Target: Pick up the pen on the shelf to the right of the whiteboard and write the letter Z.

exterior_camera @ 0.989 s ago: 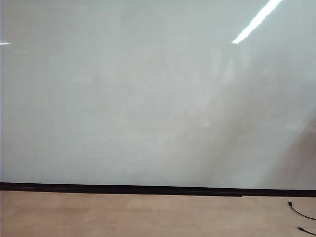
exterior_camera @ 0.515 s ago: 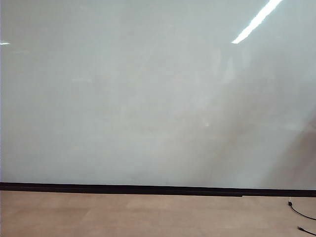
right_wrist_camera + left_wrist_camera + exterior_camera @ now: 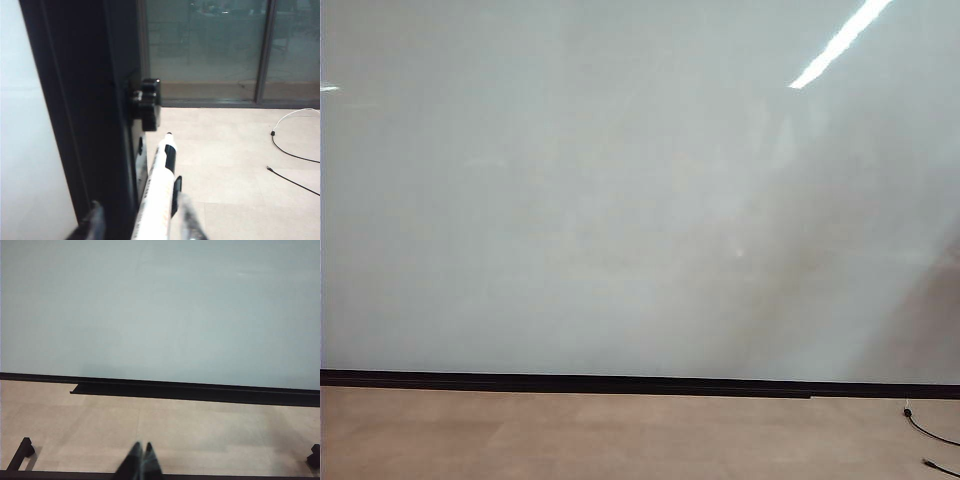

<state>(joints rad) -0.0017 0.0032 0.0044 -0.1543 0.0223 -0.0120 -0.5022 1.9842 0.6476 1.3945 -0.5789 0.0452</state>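
Right gripper (image 3: 140, 220) sat at the whiteboard's (image 3: 620, 200) black side frame (image 3: 85, 100), fingers either side of the pen (image 3: 157, 195), grip unclear. Left gripper (image 3: 139, 462) pinched closed, empty, above beige floor (image 3: 200, 425). Glass doors (image 3: 210, 45) stood beyond.

Exterior view: no visible change against the earlier shots. The large glossy pale grey-white whiteboard (image 3: 620, 200), its black bottom strip (image 3: 620, 382) and the tan surface (image 3: 620, 435) below look identical. The left gripper (image 3: 141, 460) and right gripper (image 3: 142, 222) show only in wrist views, so no change can be told for them.
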